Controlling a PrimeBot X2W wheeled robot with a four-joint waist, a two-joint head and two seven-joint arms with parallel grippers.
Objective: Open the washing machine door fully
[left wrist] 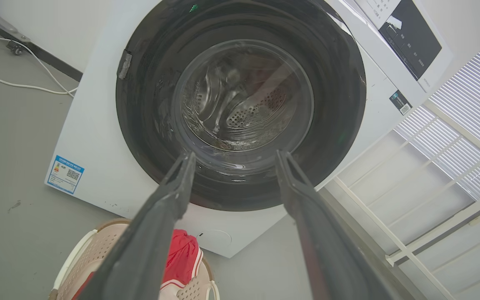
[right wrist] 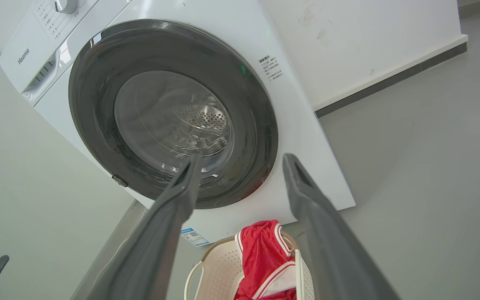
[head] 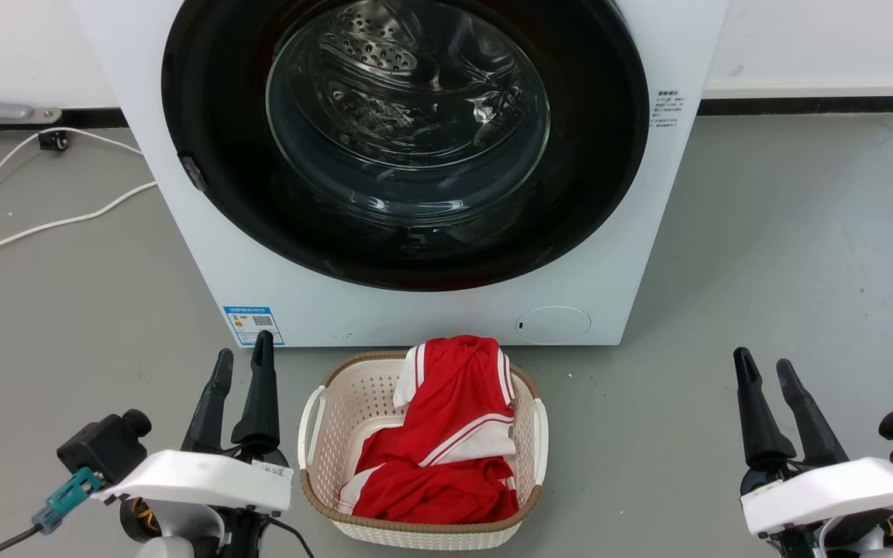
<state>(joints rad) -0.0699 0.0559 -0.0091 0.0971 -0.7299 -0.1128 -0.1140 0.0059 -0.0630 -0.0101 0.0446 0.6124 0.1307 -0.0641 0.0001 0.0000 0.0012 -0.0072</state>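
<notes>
Straight ahead, washing machine door point(head: 601, 155) sits shut, flush on washing machine point(head: 276, 287). Left gripper point(head: 243, 346) and right gripper point(head: 761, 359) low, fingers parted, empty. Likely best: hook latch tab point(head: 191, 173) at door's left edge, swing outward.

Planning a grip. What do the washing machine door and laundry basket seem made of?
Washing machine door: glossy black ring, probably plastic, around a clear bowl, likely glass, with sharp reflections and the drum visible through it. Basket: cream perforated plastic, matte, with a brown woven-look rim.

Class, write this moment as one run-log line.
door shut | left end effector open, empty | right end effector open, empty | basket in front of washer
</notes>
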